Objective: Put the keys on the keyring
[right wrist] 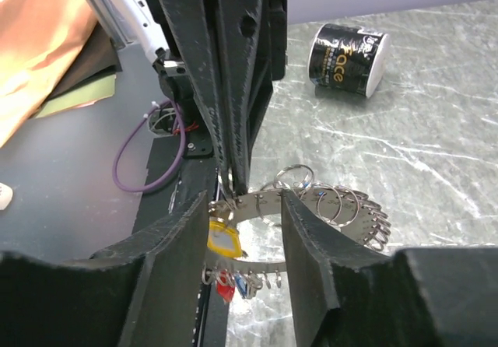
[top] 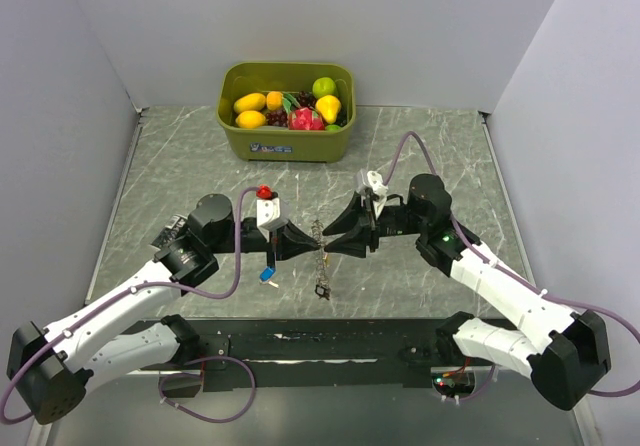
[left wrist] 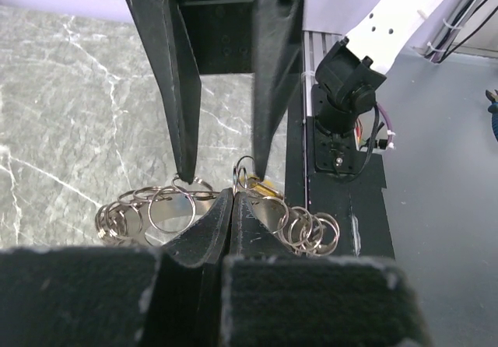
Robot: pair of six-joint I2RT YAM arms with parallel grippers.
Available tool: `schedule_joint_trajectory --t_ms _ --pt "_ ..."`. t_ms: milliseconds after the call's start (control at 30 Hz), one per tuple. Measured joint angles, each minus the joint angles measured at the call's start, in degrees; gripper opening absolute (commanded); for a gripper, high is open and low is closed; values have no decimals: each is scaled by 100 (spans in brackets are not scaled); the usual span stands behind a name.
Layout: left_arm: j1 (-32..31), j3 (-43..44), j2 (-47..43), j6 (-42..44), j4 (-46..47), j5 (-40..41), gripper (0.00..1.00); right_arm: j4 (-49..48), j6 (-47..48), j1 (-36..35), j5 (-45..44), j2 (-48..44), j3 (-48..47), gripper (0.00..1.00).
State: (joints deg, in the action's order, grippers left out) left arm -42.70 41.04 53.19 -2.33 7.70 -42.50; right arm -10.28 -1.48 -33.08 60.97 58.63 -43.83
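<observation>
Closest to us, the left gripper has its fingers pinched shut on the keyring, held over the worktop midway between the arms. Facing it, the right gripper stands with fingers parted around the same ring, not clamped. A yellow key, red key and blue key already hang there. We judge the job partly done: a small blue piece, likely another key, lies loose beside the left arm.
</observation>
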Motion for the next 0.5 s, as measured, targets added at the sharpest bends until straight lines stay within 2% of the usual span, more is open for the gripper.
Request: schedule_joint_trajectory --t_ms 133,333,367,467,500 --pt "0 -2 -33 -2 94 -37 1 -9 -57 2 35 48 0 37" --pt "0 -44 -31 -26 151 -96 1 -140 -238 2 195 76 0 25" --pt "0 -48 -33 -26 153 -101 1 -192 -284 2 232 87 0 22" --pt "0 -55 -33 -28 177 -98 1 -391 -476 2 367 151 0 3" --pt "0 -55 -33 -33 181 -101 1 -433 -511 2 396 173 0 0"
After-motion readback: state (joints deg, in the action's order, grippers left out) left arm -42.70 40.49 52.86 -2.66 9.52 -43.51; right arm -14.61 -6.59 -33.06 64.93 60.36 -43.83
